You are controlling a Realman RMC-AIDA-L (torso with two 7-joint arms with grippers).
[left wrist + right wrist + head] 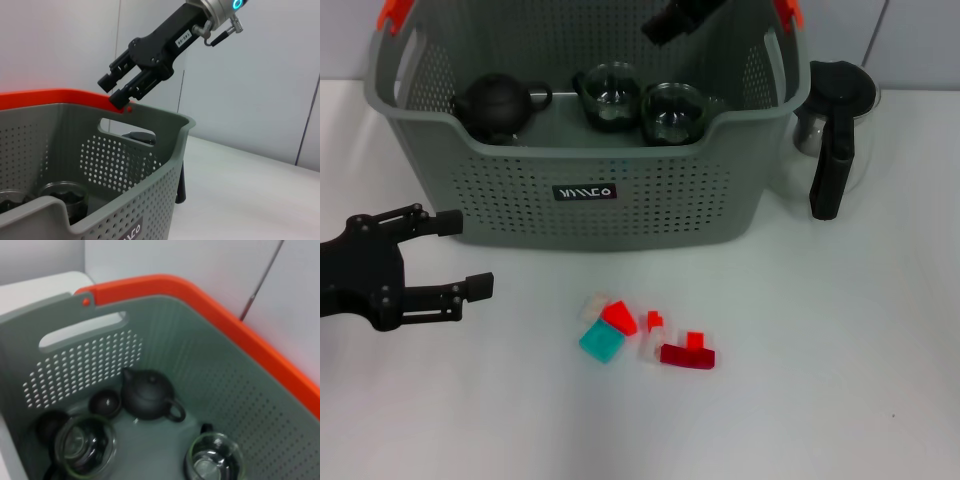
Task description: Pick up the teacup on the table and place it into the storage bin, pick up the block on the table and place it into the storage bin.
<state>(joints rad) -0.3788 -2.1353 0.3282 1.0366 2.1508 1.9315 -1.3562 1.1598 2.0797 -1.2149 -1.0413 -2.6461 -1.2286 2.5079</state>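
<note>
In the head view, the storage bin (585, 195) filled the upper centre of the frame on the white counter (840, 400). Inside it sat a black teapot (498, 103) and two glass teacups (610, 95) (672, 110). The right tool (672, 20) hung above the bin's far rim at the top of the frame; whether it was spread could not be told here. The left tool (460, 255) hovered at the lower left, fingers spread, empty, well apart from everything. A cluster of coloured blocks (645, 335) lay on open counter below the bin's front wall, with clear room all round. A glass kettle with a black handle (830, 130) stood just beside the bin's right edge.

In the left wrist view, the right tool (116, 89) appeared over the orange rim (50, 97), its fingers slightly parted, holding nothing.

In the right wrist view, the bin's interior showed the teapot (149, 394), a small dark cup (105, 402) touching it, and both glass teacups (86, 445) (215, 456).
</note>
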